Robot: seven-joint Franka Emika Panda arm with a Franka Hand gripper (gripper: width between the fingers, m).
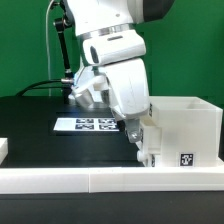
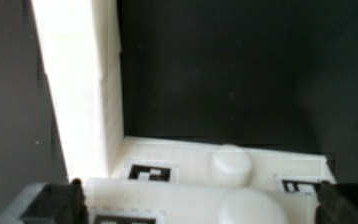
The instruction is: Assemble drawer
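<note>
A white open-topped drawer box point(image 1: 187, 122) stands on the black table at the exterior view's right, with a marker tag on its near wall. My gripper point(image 1: 136, 136) hangs low against the box's left end. In the wrist view a long white wall point(image 2: 80, 80) runs away from the camera. A white drawer part point(image 2: 176, 190) with marker tags and a rounded knob point(image 2: 231, 163) lies between my dark fingertips point(image 2: 51, 205). My gripper point(image 2: 204, 206) is open and straddles that part; whether the fingers touch it does not show.
The marker board point(image 1: 84, 124) lies flat on the table behind and to the left of my gripper. A white rail point(image 1: 100, 181) runs along the table's front edge. Another white piece point(image 1: 3, 149) shows at the left border. Cables hang behind the arm.
</note>
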